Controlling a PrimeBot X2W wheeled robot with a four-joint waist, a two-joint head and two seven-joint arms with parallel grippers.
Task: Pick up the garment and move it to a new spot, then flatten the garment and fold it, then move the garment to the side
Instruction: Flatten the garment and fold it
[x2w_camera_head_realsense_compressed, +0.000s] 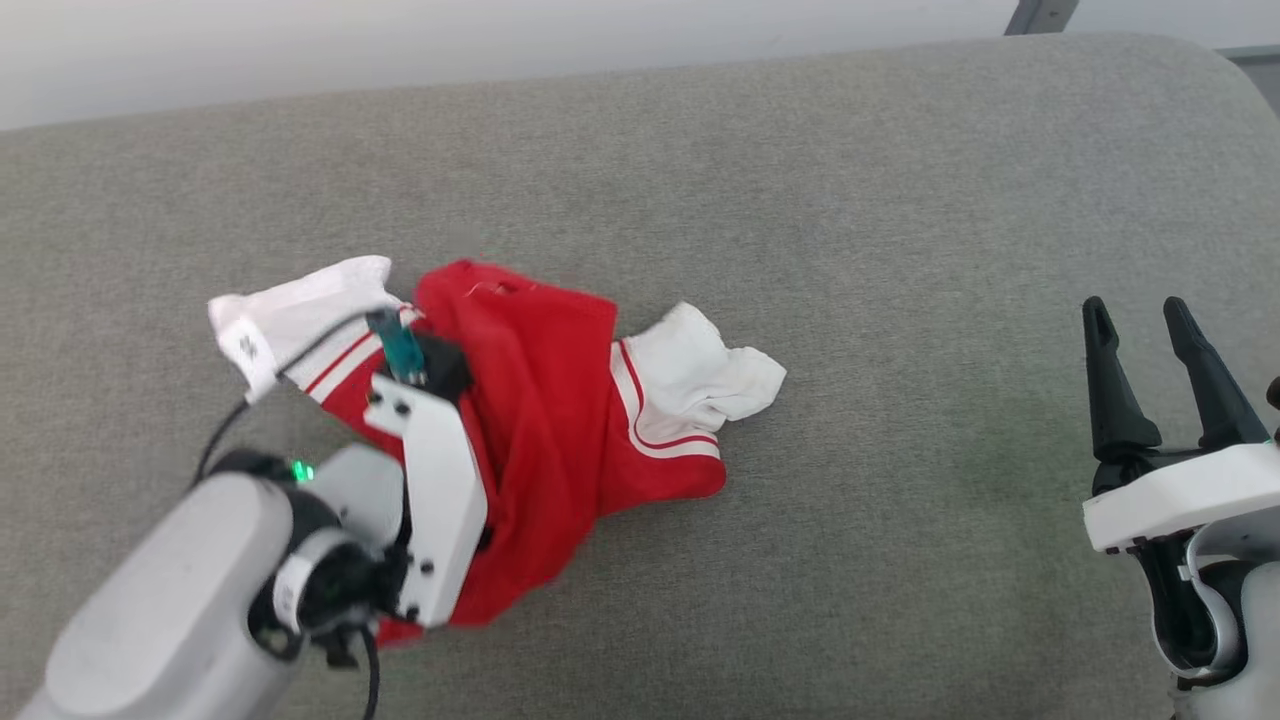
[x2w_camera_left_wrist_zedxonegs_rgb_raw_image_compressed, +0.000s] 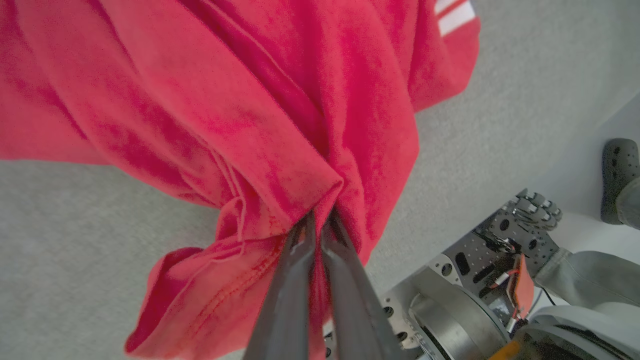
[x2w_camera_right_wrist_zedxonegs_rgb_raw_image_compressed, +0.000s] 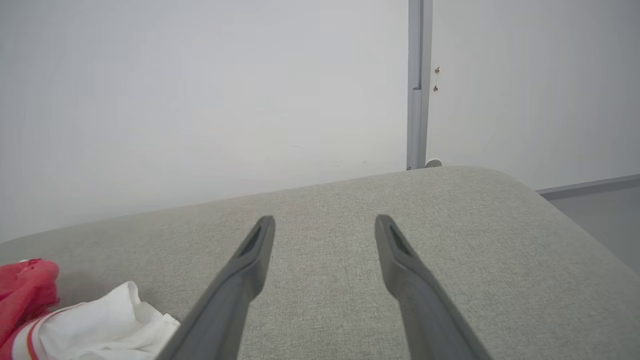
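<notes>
Left gripper (x2w_camera_left_wrist_zedxonegs_rgb_raw_image_compressed: 320, 222): jaws clamped on a red fold of the garment (x2w_camera_head_realsense_compressed: 545, 400), which sits bunched left of centre on the grey padded surface (x2w_camera_head_realsense_compressed: 850, 200). Right gripper (x2w_camera_head_realsense_compressed: 1135, 312): jaws apart, empty, well off to the garment's right. The bundle's long axis runs sleeve to sleeve, left-right, so I'd say the lift is the left arm's.

Most of it is one big grey fabric cushion (x2w_camera_head_realsense_compressed: 800, 200) with a rounded corner at the upper right of the head view. Plain white wall (x2w_camera_right_wrist_zedxonegs_rgb_raw_image_compressed: 200, 75) behind it. A grey upright post (x2w_camera_right_wrist_zedxonegs_rgb_raw_image_compressed: 419, 100) runs down the wall and meets the cushion's back edge, with a couple of tiny dark marks (x2w_camera_right_wrist_zedxonegs_rgb_raw_image_compressed: 436, 80) just right of it. A grey skirting strip (x2w_camera_right_wrist_zedxonegs_rgb_raw_image_compressed: 590, 184) is at the right edge. In the left wrist view, far right, someone's foot is in a dark perforated shoe (x2w_camera_left_wrist_zedxonegs_rgb_raw_image_compressed: 619, 175) on pale floor (x2w_camera_left_wrist_zedxonegs_rgb_raw_image_compressed: 575, 165).
</notes>
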